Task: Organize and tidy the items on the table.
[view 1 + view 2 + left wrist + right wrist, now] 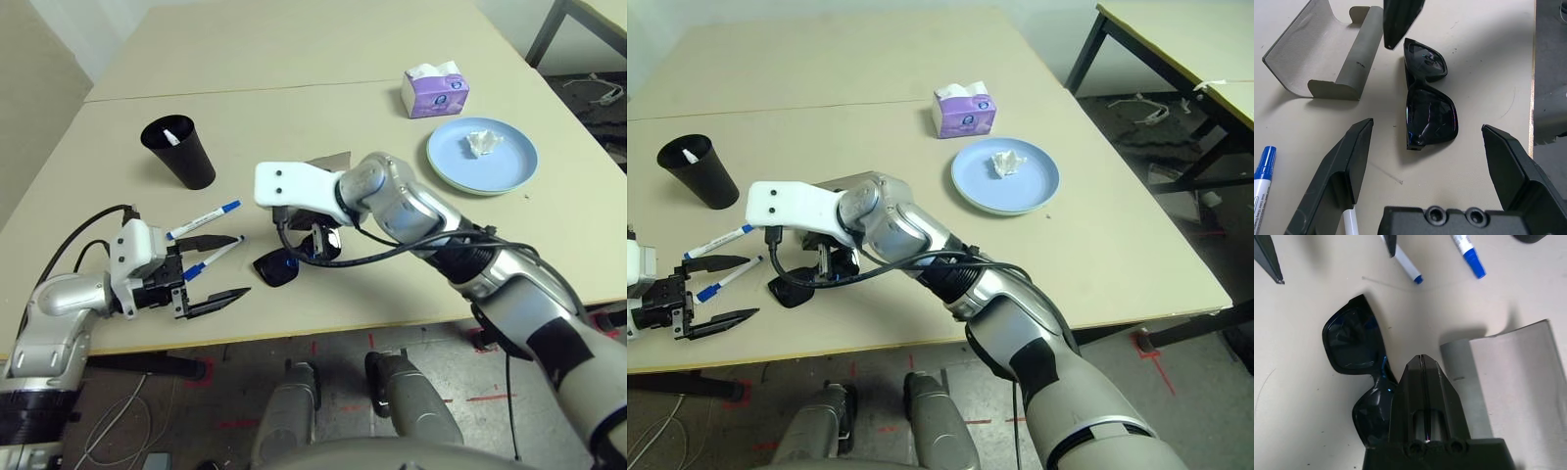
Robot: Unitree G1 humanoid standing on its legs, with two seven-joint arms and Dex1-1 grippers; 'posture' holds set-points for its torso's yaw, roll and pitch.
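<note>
Probably light, stiff and scratch-prone, the glossy black sunglasses (1432,115) suit a bridge grasp, the left gripper (245,264) spread empty at nine o'clock, the right gripper (1422,357) clenched on nothing.

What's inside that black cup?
A white, pen-like thing stands in the black cup, its tip showing at the mouth. The cup's wall hides the rest of it, and whatever may lie at the bottom can't be seen.
</note>
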